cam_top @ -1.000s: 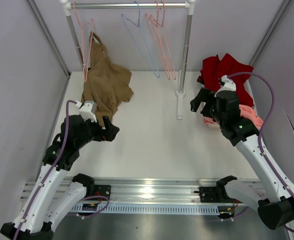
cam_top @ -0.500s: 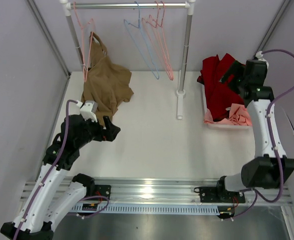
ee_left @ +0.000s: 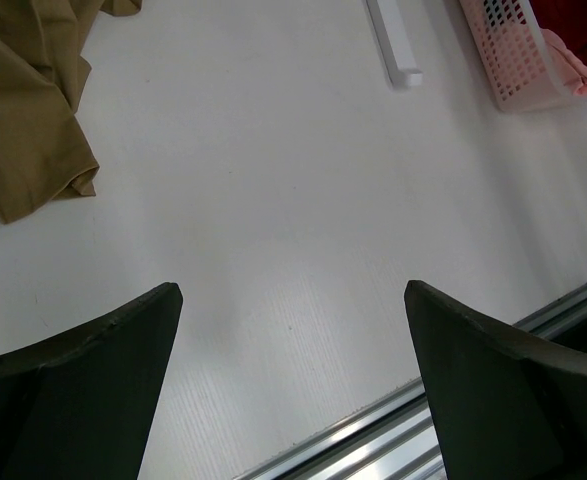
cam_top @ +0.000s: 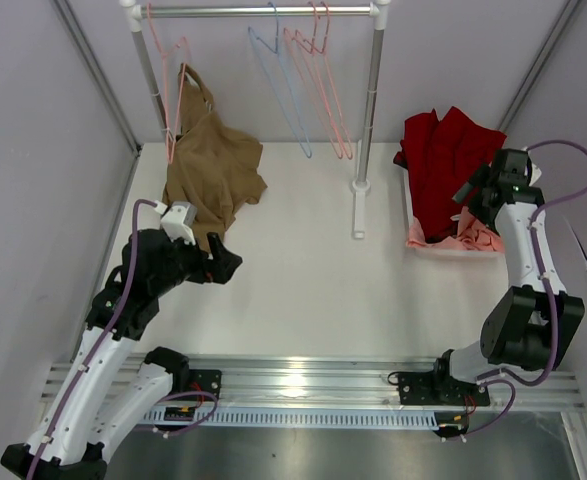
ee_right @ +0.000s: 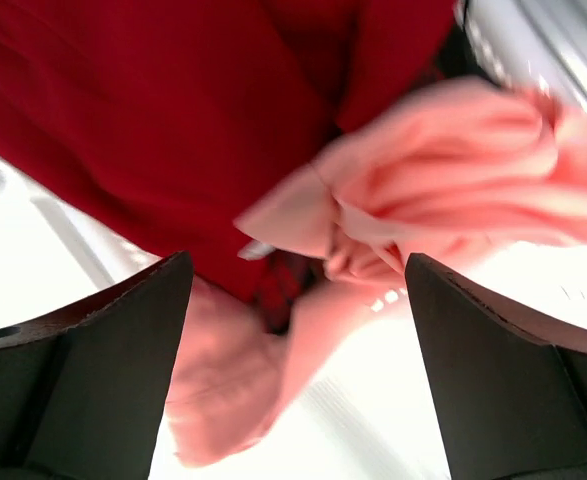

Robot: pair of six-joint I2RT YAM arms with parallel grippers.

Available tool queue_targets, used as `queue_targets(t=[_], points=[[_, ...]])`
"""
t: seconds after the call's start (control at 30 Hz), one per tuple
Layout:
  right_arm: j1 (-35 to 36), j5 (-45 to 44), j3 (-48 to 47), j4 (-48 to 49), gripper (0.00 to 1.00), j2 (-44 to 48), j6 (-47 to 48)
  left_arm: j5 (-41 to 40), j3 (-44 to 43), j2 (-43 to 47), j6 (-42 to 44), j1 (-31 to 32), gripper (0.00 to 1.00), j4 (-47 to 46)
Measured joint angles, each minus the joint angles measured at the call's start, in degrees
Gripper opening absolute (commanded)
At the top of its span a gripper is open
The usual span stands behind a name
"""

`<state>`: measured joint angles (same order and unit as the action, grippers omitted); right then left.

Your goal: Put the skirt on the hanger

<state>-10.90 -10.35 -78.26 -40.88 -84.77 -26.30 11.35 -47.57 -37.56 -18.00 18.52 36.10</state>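
The salmon-pink skirt [cam_top: 481, 236] lies crumpled at the near end of a pink basket [cam_top: 410, 222] on the right, partly under a dark red garment [cam_top: 441, 160]. In the right wrist view the skirt [ee_right: 453, 185] fills the space just ahead of the jaws. My right gripper [cam_top: 466, 193] [ee_right: 295, 300] hovers open over the skirt, holding nothing. The light blue hanger [cam_top: 306, 150] hangs on the rail at the back, among pink hangers. My left gripper [cam_top: 229, 263] [ee_left: 293, 300] is open and empty above the bare table at the left.
A tan-brown garment [cam_top: 211, 170] [ee_left: 23, 120] hangs from a pink hanger [cam_top: 170, 100] and drapes onto the table at back left. More pink hangers [cam_top: 325, 95] hang beside the blue one. The rack's right post [cam_top: 369, 110] and its foot [ee_left: 393, 45] stand mid-table.
My right arm has swung from the table's middle right to the back, then dropped over the basket and skirt. The hangers on the rail sway slightly. The left arm has barely moved.
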Motion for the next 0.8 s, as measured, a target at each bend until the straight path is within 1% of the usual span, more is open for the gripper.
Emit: queue_targets(t=[0.1,0.27,0.3,0.37,0.4,0.47,0.5,0.57,0.6,0.67,0.8], points=[[0.0,-0.5,3.3,0.2,0.93,-0.2,0.0,0.7,0.0,0.0,0.0,0.0,0.99,-0.2],[0.0,-1.4,4.1,1.3,0.9,-3.7,0.0,1.0,0.0,0.0,0.0,0.0,0.99,-0.4],[0.0,-1.8,4.4,1.8,0.86,-3.9,0.0,1.0,0.0,0.0,0.0,0.0,0.99,-0.4],[0.0,-2.5,5.0,2.1,0.83,-4.0,0.0,1.0,0.0,0.1,0.0,0.0,0.99,-0.4],[0.0,-2.7,5.1,2.3,0.77,-4.0,0.0,1.0,0.0,0.1,0.0,0.0,0.99,-0.4],[0.0,-3.1,5.3,2.7,0.68,-3.9,0.0,1.0,0.0,0.1,0.0,0.0,0.99,-0.4],[0.0,-3.4,5.3,2.9,0.52,-4.0,0.1,1.0,0.0,0.1,0.0,0.0,0.99,-0.4],[0.0,-4.0,5.3,3.2,0.35,-4.0,0.2,1.0,0.0,0.1,0.0,0.0,0.99,-0.4],[0.0,-4.3,5.3,3.4,0.17,-4.0,0.4,1.0,0.0,0.1,0.0,0.0,1.0,-0.4],[0.0,-4.8,5.3,3.5,0.0,-4.0,0.5,1.0,0.0,0.1,0.0,0.0,0.99,-0.4],[0.0,-5.4,5.3,3.4,0.0,-3.9,0.4,1.0,0.0,0.1,0.0,0.0,0.99,-0.4]])
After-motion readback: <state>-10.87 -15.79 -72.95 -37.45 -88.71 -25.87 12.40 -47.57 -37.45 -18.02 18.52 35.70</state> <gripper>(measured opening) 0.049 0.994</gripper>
